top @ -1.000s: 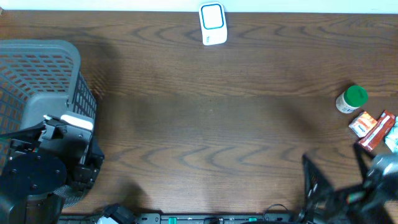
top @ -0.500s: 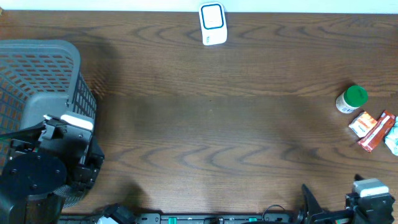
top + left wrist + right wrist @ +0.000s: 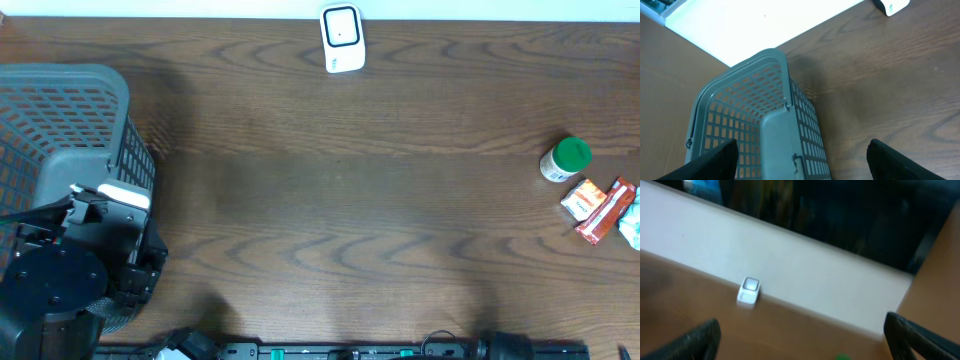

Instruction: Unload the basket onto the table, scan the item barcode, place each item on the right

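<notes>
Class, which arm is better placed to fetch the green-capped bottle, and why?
Probably right. The bottle sits near the table's right edge, that arm's side; the left arm hangs over the basket far left.

Dark wood-grain table point(image 3: 400, 200) meets a white ledge point(image 3: 815, 270) along its far edge.

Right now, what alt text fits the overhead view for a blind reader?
A wooden table holds a white scanner at the far edge, a green-capped bottle and small packets at the right, and a grey basket at the left.
</notes>
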Motion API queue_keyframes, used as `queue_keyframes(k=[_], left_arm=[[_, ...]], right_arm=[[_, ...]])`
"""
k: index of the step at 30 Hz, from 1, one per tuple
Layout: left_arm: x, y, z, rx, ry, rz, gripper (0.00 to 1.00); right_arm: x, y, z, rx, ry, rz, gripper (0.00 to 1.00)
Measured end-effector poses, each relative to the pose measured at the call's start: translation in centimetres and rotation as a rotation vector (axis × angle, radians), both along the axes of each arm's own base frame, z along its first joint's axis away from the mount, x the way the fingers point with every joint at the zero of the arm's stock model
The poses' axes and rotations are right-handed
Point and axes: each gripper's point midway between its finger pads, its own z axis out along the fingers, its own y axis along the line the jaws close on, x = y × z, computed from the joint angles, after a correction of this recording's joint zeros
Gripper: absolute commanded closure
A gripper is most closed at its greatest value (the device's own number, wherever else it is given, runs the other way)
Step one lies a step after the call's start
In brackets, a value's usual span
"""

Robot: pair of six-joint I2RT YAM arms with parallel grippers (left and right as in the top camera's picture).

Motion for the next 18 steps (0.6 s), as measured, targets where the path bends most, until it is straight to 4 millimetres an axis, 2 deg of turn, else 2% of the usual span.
queue_keyframes(k=[2,4,6,9,13,18], left_arm=[[0.0,0.0,0.0,0.000,0.000,0.000,0.18],[0.0,0.0,0.0,0.001,0.001,0.000,0.18],[0.0,0.0,0.0,0.000,0.000,0.000,0.18],[0.0,0.0,0.0,0.000,0.000,0.000,0.18],[0.0,0.0,0.0,0.000,0.000,0.000,0.17],[0.0,0.0,0.0,0.000,0.000,0.000,0.18]], right_arm=[[-0.8,0.1,1.0,-0.006,-0.096,0.030,0.01],[-0.5,0.0,2.2,-0.006,-0.156,0.063,0.01],[0.8,-0.1,2.7,0.000,-0.187,0.101,0.01],[3.7,0.0,2.3,0.017,-0.195,0.153,0.01],[8.6,0.4,-0.1,0.054,-0.172,0.203,0.01],[15.0,0.7,-5.0,0.095,-0.155,0.213,0.01]])
